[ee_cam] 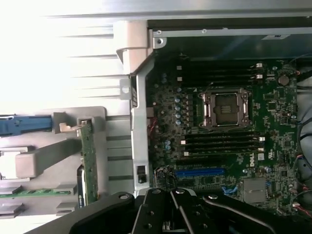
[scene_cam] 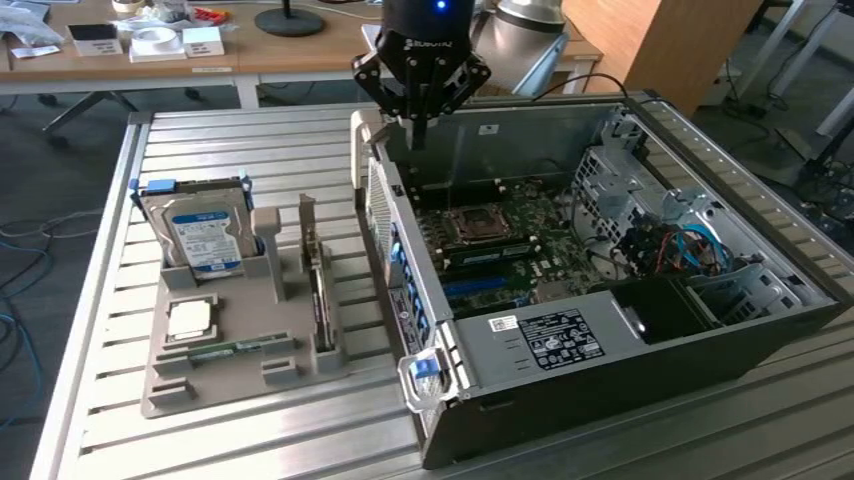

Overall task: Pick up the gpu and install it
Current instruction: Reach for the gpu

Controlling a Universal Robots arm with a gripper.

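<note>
– Slatted metal table (scene_cam: pixel 240 150) up front, office desks behind. Grey tray (scene_cam: pixel 200 395) sits at the exterior view's left, with the open computer case (scene_cam: pixel 601 400) just beside it.
– Where's the graphics card?
– In the tray. The graphics card (scene_cam: pixel 316 290) stands on its long edge in a slot, on the side of the tray nearest the case. The wrist view has it edge-on as well.
– Why on edge?
– My read: it leaves the top edge bare, so the card can be pinched straight from above. Lying flat, there'd be little to grab. The hard drive (scene_cam: pixel 200 235) is parked upright in its own pocket in the same way. The memory stick (scene_cam: pixel 227 350) stands on its long edge too, and the processor chip (scene_cam: pixel 191 318) lies flat.
– And the case?
– It's on its side with the panel off, so the main board (scene_cam: pixel 501 240) faces up. That puts the blue slot (ee_cam: pixel 200 172) below the processor socket (ee_cam: pixel 226 108) within reach of a vertical approach. My guess is the card goes there; I can't confirm it.
– Claw?
– The claw (scene_cam: pixel 416 118) hangs over the case's rear wall, above the board and well apart from the tray. Its fingers are pressed together with nothing between them.
– So nothing picked up?
– Correct. The card is untouched in its slot and the pickup isn't done yet. The fingers would have to spread before they could fit over that top edge.
</note>
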